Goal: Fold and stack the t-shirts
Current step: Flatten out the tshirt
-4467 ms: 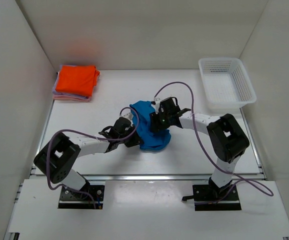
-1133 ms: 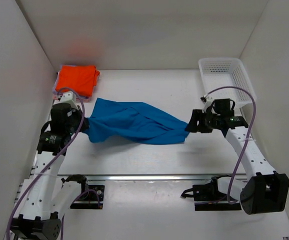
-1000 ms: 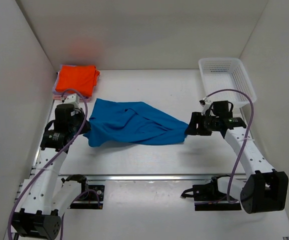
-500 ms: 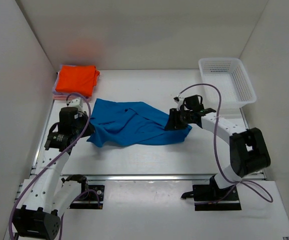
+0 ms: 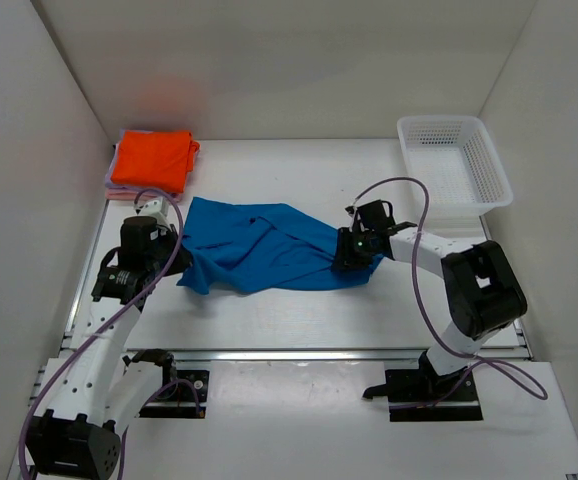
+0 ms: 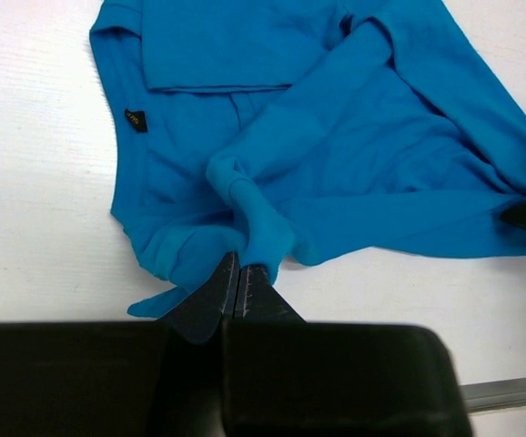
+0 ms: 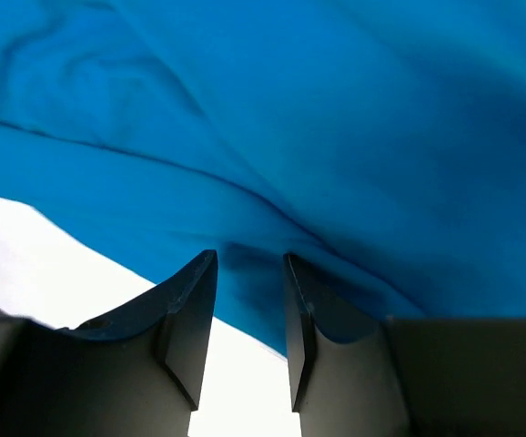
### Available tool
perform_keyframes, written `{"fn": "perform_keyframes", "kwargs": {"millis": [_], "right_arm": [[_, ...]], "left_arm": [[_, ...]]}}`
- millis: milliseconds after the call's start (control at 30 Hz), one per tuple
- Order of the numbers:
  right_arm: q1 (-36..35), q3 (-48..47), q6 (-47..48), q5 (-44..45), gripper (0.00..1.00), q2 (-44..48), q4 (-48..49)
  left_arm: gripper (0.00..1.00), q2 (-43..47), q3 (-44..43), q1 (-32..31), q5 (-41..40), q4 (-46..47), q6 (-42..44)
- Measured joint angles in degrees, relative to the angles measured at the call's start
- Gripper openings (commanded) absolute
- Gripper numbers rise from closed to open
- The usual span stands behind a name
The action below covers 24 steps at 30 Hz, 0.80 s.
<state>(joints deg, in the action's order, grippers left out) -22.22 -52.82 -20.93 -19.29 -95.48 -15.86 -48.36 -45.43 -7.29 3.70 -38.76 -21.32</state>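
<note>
A bright blue t-shirt [image 5: 269, 245] lies spread out across the middle of the table, its black neck label [image 6: 136, 119] showing in the left wrist view. My left gripper [image 5: 174, 257] is at its left edge, shut on a bunched fold of blue cloth [image 6: 254, 228], jaws together [image 6: 237, 270]. My right gripper [image 5: 352, 257] sits low at the shirt's right end. Its jaws stand apart [image 7: 249, 258], with blue cloth [image 7: 336, 137] lying under and beyond the fingertips. An orange t-shirt [image 5: 152, 160] lies folded on pale pink ones [image 5: 141, 196] at the back left.
A white mesh basket [image 5: 454, 165] stands at the back right corner. White walls close in the table on the left, back and right. The metal rail [image 5: 299, 352] runs along the near edge, just behind both arm bases.
The right arm has shifted slightly right over the shirt's right end, and its jaws have narrowed. The bunched shirt has been spread out. The left gripper kept its grip and moved well left and up.
</note>
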Motion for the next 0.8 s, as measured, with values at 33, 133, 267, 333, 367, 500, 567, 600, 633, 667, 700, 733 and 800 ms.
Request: {"fn": "perform_keyframes", "kwargs": {"millis": [33, 133, 267, 333, 367, 500, 567, 600, 633, 667, 700, 733, 800], "right_arm": [[0.48, 0.87, 0.22, 0.76, 0.33, 0.72, -0.07], [3.21, 3.43, 1.01, 2.43, 0.33, 3.89, -1.03], [7.30, 7.19, 2.16, 3.89, 0.34, 9.20, -1.77], [9.11, 9.46, 2.95, 3.82, 0.35, 12.13, -1.51], [9.70, 10.16, 3.17, 3.80, 0.35, 13.05, -1.70], [11.47, 10.69, 4.50, 3.45, 0.35, 14.58, -1.88], [11.93, 10.60, 4.94, 3.34, 0.35, 14.49, -1.81], [12.15, 10.56, 5.18, 3.23, 0.35, 14.38, -1.79], [12.20, 10.47, 5.33, 3.15, 0.35, 14.23, -1.77], [12.22, 10.36, 5.53, 2.97, 0.34, 13.92, -1.62], [12.26, 10.23, 5.66, 2.69, 0.34, 13.60, -1.36], [12.37, 10.10, 5.75, 2.23, 0.34, 13.11, -1.09], [12.52, 9.94, 5.92, 1.42, 0.34, 12.31, -0.52]], "left_arm": [[0.00, 0.11, 0.11, 0.00, 0.17, 0.28, -0.11], [0.00, 0.28, 0.81, -0.02, 0.33, 0.90, -0.20], [0.00, 0.31, 1.81, -0.04, 0.72, 1.16, -0.59], [0.00, 0.28, 1.90, -0.09, 1.03, 1.18, -0.70], [0.00, 0.31, 1.90, -0.15, 1.18, 1.29, -0.79], [0.00, 0.33, 1.90, -0.35, 1.53, 1.49, -1.07], [0.00, 0.35, 1.90, -0.35, 1.60, 1.49, -1.20], [0.00, 0.35, 1.90, -0.35, 1.62, 1.49, -1.22], [0.00, 0.37, 1.90, -0.35, 1.62, 1.49, -1.22], [0.00, 0.44, 1.92, -0.35, 1.66, 1.49, -1.25], [0.00, 0.48, 1.95, -0.35, 1.66, 1.49, -1.22], [0.00, 0.50, 1.95, -0.35, 1.66, 1.46, -1.22], [0.00, 0.55, 1.95, -0.35, 1.66, 1.49, -1.22]]}}
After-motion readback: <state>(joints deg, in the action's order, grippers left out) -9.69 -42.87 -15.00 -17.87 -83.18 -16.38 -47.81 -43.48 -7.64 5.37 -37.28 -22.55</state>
